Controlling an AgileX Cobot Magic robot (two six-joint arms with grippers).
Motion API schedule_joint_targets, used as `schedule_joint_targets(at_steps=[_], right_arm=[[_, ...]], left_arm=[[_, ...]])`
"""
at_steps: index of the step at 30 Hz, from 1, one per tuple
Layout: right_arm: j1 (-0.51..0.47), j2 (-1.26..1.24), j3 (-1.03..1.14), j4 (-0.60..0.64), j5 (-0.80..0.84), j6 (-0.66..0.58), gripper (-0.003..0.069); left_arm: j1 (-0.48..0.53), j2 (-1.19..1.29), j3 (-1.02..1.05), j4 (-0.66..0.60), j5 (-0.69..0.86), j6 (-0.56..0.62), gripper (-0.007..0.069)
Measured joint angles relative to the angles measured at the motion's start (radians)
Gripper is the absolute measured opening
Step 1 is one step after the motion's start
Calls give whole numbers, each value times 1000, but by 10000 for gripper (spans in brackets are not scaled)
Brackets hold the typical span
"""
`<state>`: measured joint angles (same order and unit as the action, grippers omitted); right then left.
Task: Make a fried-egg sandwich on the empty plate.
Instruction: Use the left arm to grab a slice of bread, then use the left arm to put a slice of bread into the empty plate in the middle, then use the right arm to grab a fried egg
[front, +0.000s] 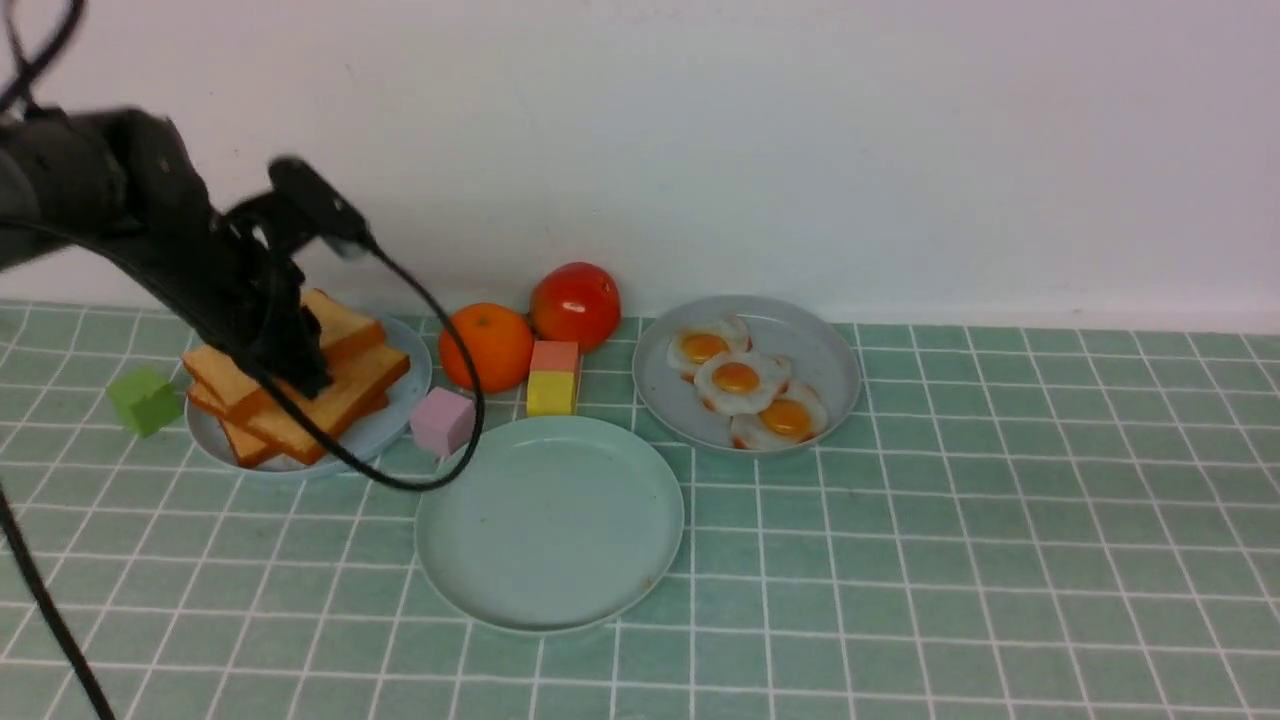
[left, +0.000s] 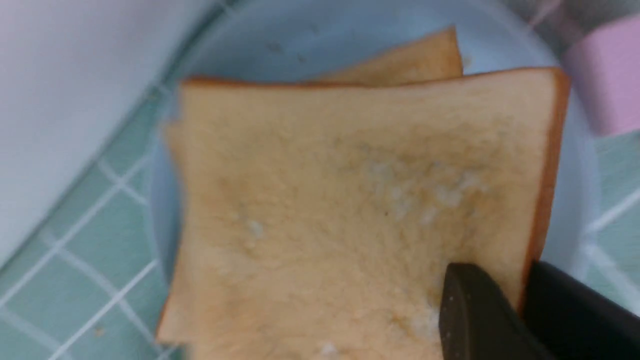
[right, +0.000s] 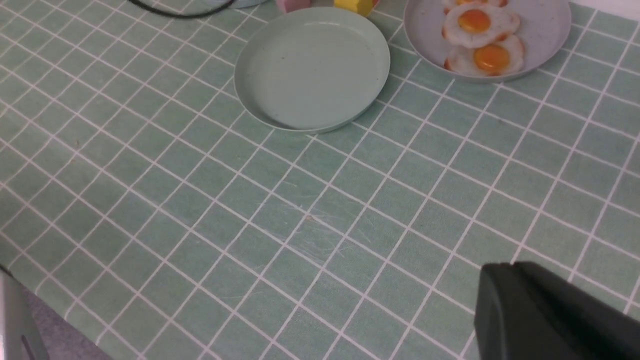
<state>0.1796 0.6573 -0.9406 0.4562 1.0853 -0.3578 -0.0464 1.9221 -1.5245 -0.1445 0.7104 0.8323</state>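
In the front view, the left end effector (front: 315, 385) is at the toast slices (front: 335, 395) on the pale blue plate (front: 412, 400); the mint-green plate (front: 550, 525) lies bare on the worktop (front: 950, 600). The left wrist view shows its fingers pinching a toast slice (left: 350, 200) by its edge. In the right wrist view, the right end effector (right: 505, 270) has its fingers pressed together.
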Motion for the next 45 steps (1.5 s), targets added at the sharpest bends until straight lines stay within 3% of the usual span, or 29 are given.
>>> schedule_joint_targets(at_steps=[9, 11, 14, 19, 25, 30, 34, 37, 40, 42, 44, 45], right_arm=[[0, 0, 0, 1, -2, -7, 37], [0, 0, 0, 1, -2, -7, 41], [0, 0, 0, 1, -2, -7, 43], [0, 0, 0, 9, 11, -7, 52], [0, 0, 0, 8, 24, -6, 80], [0, 3, 12, 7, -1, -6, 194], [0, 41, 19, 8, -50, -6, 316], [0, 90, 19, 22, -88, -6, 340], [0, 184, 18, 43, -133, -7, 309], [0, 284, 4, 67, -179, -23, 255], [0, 346, -14, 87, -206, -41, 222], [0, 414, -38, 105, -234, -59, 190]], left_arm=[[-341, -222, 149, 59, 77, -294, 83], [-464, -212, 207, 135, 51, -381, 81], [-551, -164, 233, 243, 21, -480, 81], [-595, -78, 237, 357, -45, -548, 81], [-597, -18, 237, 380, -84, -555, 84], [-597, -12, 237, 388, -90, -570, 236], [-597, -41, 238, 388, -70, -638, 433], [-597, -115, 238, 388, -44, -721, 478], [-597, -255, 239, 388, -11, -853, 405], [-597, -397, 244, 387, 13, -949, 236], [-597, -456, 255, 386, 16, -978, 160], [-597, -551, 284, 381, 14, -1008, 57]])
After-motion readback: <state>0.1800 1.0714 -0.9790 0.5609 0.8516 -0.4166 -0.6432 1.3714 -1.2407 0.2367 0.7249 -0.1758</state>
